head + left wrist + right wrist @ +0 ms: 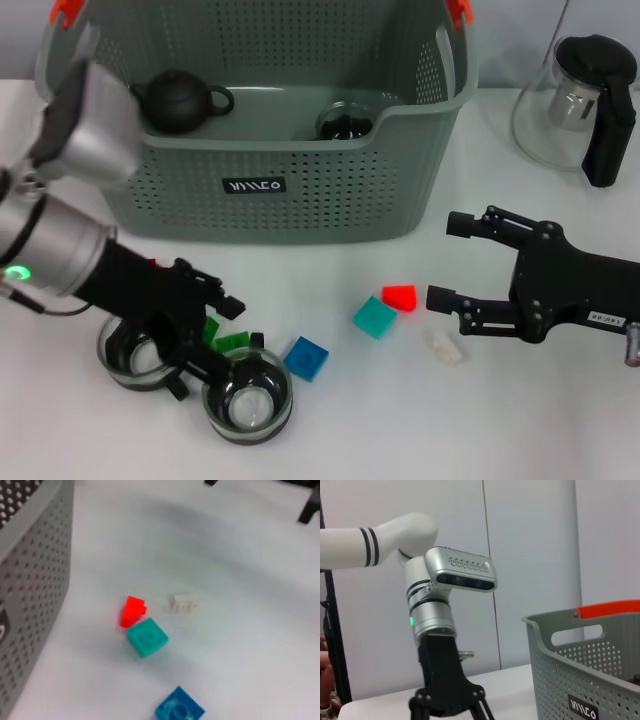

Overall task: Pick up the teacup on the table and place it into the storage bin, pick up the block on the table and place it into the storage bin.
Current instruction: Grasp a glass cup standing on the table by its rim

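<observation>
Nearest, a glass teacup [248, 406] with the left gripper [205, 345] just above it – fingers spread apart. Blue block [306, 358] right beside that cup. Farther right, the right gripper [450, 262] – wide open, holding nothing. Farthest back, the storage bin [300, 190].

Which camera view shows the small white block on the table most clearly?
The left wrist view shows the white block best: it lies alone on bare table beside the red block. The head view shows it too, pale against the table, near the right gripper. The right wrist view does not show it.
</observation>
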